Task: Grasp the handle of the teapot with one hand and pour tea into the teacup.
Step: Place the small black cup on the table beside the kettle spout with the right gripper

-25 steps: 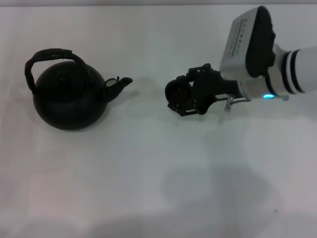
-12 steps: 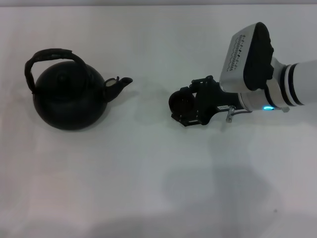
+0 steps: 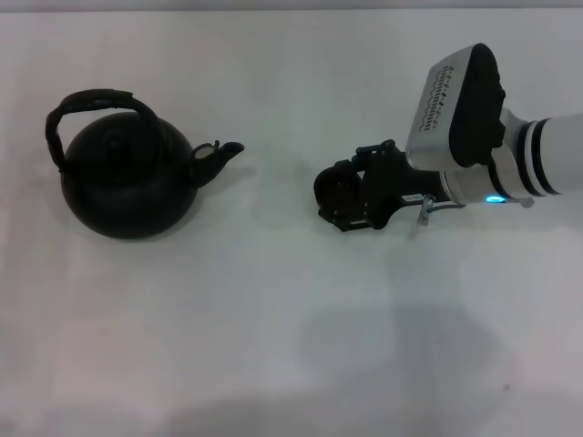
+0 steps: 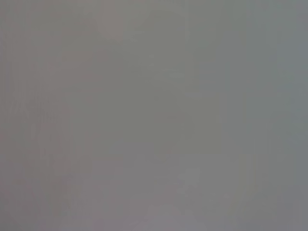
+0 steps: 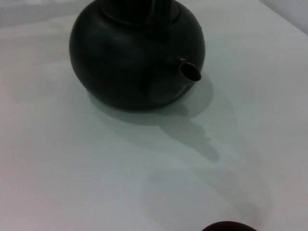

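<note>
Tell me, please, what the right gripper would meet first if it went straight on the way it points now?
The right gripper points toward the robot's left with the teacup at its fingers. Straight on, whether it would meet the white table top or the teapot first can't be told, since heights are unclear.

Right arm comes in from the right side of the head view, white forearm with black bands and a little blue light lit near the wrist, boxy wrist housing tilted up. The right gripper (image 3: 344,196) sticks out toward the robot's left, low over the surface, its black fingers (image 3: 330,216) wrapped around something dark and round. Left arm isn't anywhere in the head view.
</note>
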Action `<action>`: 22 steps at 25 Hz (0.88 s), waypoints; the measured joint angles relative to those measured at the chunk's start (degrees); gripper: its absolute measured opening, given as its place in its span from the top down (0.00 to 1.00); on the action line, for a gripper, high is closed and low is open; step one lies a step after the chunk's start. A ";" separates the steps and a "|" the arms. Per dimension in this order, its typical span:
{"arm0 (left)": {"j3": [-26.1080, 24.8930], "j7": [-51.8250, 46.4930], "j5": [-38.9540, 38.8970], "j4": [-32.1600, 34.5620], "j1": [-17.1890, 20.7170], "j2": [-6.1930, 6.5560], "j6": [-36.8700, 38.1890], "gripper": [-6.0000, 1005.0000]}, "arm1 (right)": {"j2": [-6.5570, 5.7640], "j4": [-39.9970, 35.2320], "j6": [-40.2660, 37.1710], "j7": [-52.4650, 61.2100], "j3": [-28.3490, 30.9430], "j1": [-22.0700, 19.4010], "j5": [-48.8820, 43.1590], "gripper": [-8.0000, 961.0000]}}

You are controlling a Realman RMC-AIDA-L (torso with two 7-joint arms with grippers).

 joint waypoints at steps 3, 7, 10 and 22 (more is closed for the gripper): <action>0.00 0.00 0.00 0.12 -0.05 0.03 0.00 0.17 | 0.05 0.30 -0.58 -0.47 0.01 0.04 0.66 0.16; -0.07 0.04 -0.10 0.19 -0.04 0.04 0.16 0.17 | 0.01 0.36 -0.71 -1.17 0.00 -0.06 2.00 0.15; -0.14 0.07 -0.13 0.21 -0.04 0.04 0.31 0.17 | -0.06 0.43 -0.71 -1.26 0.05 -0.07 2.23 0.14; -0.09 0.33 -0.10 0.36 0.26 0.13 0.37 0.17 | -0.57 0.14 3.95 -1.70 2.92 -0.28 3.70 0.12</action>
